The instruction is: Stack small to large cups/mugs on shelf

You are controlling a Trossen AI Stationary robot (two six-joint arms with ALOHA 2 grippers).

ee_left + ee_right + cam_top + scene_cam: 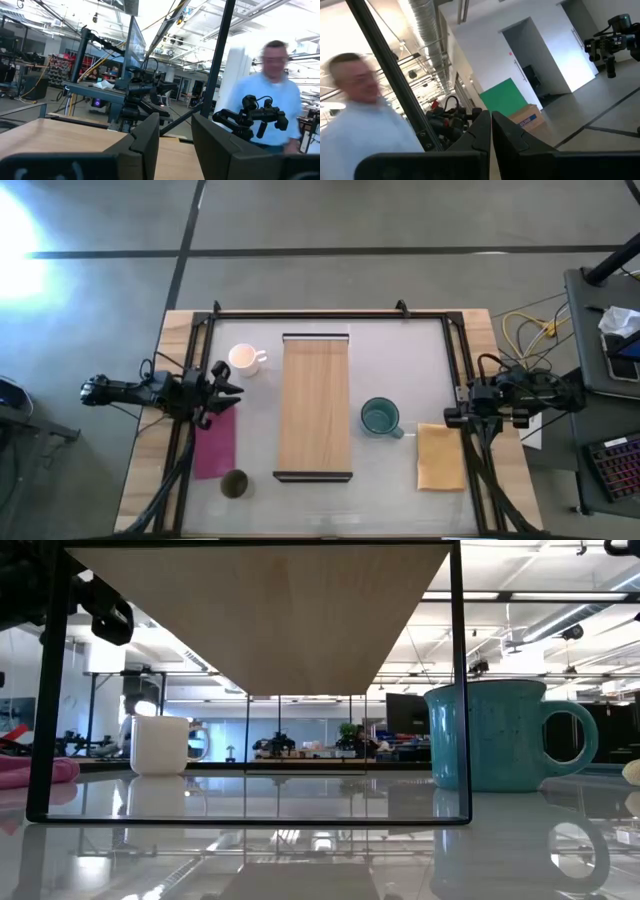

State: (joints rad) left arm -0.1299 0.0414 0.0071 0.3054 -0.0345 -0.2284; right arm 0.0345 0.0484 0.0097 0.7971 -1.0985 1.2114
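Observation:
The light-wood shelf [315,405] stands in the middle of the table; in the low view its board [260,610] sits raised on dark end rails. The white mug [243,359] stands on the table left of the shelf's far end and shows in the low view [160,745]. The teal-green mug [380,417] stands right of the shelf, handle toward the right [495,735]. The small olive-brown cup [235,484] stands near the shelf's near left corner. My left gripper [233,390] is open and empty, held above the table just near of the white mug [175,132]. My right gripper [448,417] is shut and empty at the table's right side [491,132].
A pink cloth [215,442] lies on the table under my left gripper. An orange cloth [440,457] lies near my right gripper. A dark frame [330,313] runs along the table's far and side edges. A person in a light blue shirt [275,100] stands off the table's near side.

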